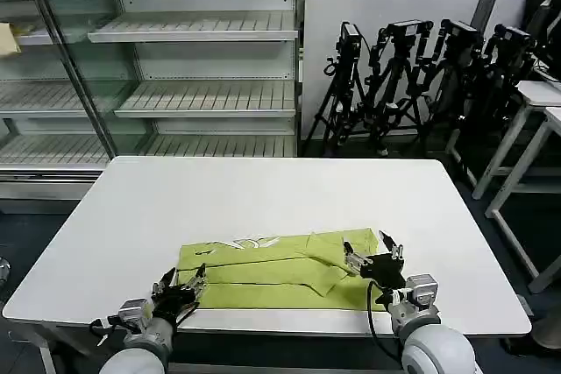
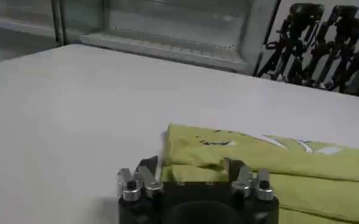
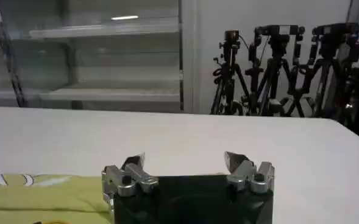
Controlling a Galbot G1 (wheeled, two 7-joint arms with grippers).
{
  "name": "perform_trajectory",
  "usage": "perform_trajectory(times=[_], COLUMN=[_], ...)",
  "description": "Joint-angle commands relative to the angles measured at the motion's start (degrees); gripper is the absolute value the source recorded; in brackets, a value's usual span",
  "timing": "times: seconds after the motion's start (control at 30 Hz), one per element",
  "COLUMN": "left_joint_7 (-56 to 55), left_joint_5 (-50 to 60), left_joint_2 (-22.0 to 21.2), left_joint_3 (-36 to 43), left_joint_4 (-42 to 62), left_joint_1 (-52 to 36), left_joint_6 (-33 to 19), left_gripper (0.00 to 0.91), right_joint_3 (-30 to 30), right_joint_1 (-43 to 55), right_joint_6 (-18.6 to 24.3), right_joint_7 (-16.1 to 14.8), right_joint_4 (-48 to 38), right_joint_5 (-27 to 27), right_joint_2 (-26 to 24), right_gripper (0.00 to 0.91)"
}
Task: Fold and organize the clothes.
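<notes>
Both arms are low at the near edge of the worktop, and the shirt lies between them as a long, flat band, already folded lengthwise. The left gripper sits at the band's left end, fingers apart, the cloth just ahead of its fingertips and partly between them in the left wrist view. The right gripper hovers over the right end, fingers apart as well, with the shirt's edge showing just beside its left finger in the right wrist view.

The step in hand looks like a crosswise fold, one end brought over the other. To do it well, each pair of fingers should close on every layer at its corner, not just the top one, or the band will peel open. Lift only enough to clear the cloth below, carry the end across level, and lay it edge on edge. A loose flap near the right fingers could drag.

No bins or baskets on the worktop; the shelves behind stand bare.
</notes>
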Motion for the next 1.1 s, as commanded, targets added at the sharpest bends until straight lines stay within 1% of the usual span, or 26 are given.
perform_trajectory(times=[0.03,0.17,0.37,0.57,0.67,0.77,0.87,0.93,1.0,1.03,1.1], left_joint_7=[-1.3,-1.3,-1.5,-2.0,-2.1,-2.1,-1.3,0.5,2.3,3.6,5.2], left_joint_5=[-0.2,0.8,1.2,2.7,3.3,3.3,3.3,3.6,4.7,4.8,5.8], left_joint_2=[-2.3,-2.6,-1.4,-0.5,0.9,3.2,6.7,10.4,12.6,15.0,17.3], left_joint_3=[2.7,3.4,2.5,0.8,-1.3,-4.5,-8.5,-13.0,-16.4,-19.0,-23.2], left_joint_4=[1.8,1.9,3.4,3.6,3.5,3.1,2.7,2.7,2.7,3.0,3.4], left_joint_1=[-0.8,-1.2,-2.9,-3.0,-2.6,-2.1,-1.1,0.0,1.7,2.8,4.6], left_joint_6=[-1.2,-1.5,-1.7,-1.9,-2.0,-1.9,-1.4,-0.9,0.3,0.3,0.4], left_gripper=[0.010,0.010,0.010,0.010,0.010,0.010,0.010,0.010,0.010,0.010,0.010], right_joint_3=[0.1,0.0,0.1,-0.1,-0.6,-1.0,-1.4,-1.5,-1.5,-1.5,-1.5], right_joint_1=[-0.4,-0.6,-1.0,-0.9,-0.6,-0.1,0.3,0.6,0.7,0.9,0.9], right_joint_6=[0.1,0.1,0.1,0.1,0.1,0.1,0.1,0.2,0.2,0.3,0.5], right_joint_7=[0.0,0.0,-0.1,-0.2,-0.4,-0.4,-0.5,-0.5,-0.5,-0.5,-0.6], right_joint_4=[0.0,0.2,0.4,0.2,0.0,-0.2,-0.4,-0.6,-0.6,-0.7,-0.9], right_joint_5=[-0.5,-0.7,-1.1,-1.4,-1.8,-2.1,-2.2,-2.3,-2.3,-2.2,-2.3], right_joint_2=[0.1,0.1,0.1,0.2,0.3,0.5,0.6,0.5,0.5,0.5,0.5], right_gripper=[0.907,0.907,0.907,0.907,0.907,0.907,0.907,0.907,0.907,0.907,0.907])
